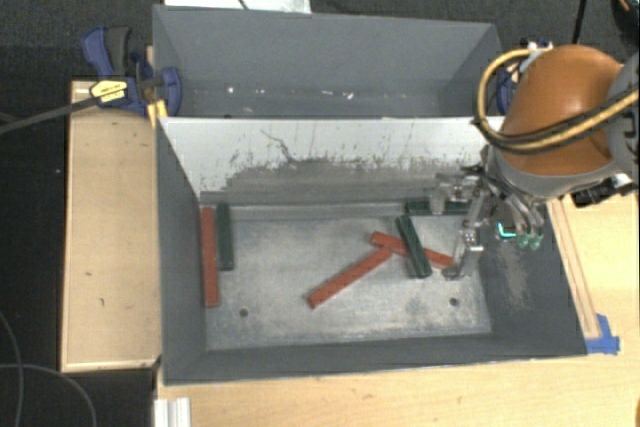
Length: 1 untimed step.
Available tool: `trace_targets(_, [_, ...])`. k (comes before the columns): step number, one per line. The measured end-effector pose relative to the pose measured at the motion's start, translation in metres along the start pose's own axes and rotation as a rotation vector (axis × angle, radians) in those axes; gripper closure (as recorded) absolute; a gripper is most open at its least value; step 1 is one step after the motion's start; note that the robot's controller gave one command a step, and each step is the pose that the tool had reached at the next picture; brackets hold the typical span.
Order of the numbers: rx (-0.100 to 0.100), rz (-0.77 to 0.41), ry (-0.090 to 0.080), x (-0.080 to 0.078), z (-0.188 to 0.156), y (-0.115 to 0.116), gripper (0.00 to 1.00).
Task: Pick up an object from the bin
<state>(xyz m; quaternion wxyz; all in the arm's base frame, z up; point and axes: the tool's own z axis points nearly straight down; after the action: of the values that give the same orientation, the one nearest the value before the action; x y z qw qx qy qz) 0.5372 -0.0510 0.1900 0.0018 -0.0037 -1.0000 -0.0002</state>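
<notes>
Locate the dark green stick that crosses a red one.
The dark green stick lies right of the floor's centre, across a red stick, just left of the gripper.

Arm [600, 130] extended in from the right, wrist capped by an orange cover [555, 100], cables [492, 80] looped round it, gripper [458, 260] held low, pointed downward.

Short red stick [383, 241] and dark green stick [411, 243], both lying flat and crossed over each other, right of centre on the floor of the bin [330, 325]. A longer red stick [345, 282] slants from them toward lower left.
</notes>
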Motion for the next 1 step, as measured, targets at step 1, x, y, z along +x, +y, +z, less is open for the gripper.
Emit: trace_targets(1, [-0.001, 0.031, -0.001, -0.0411, 0.1218, 0.031, 0.0])
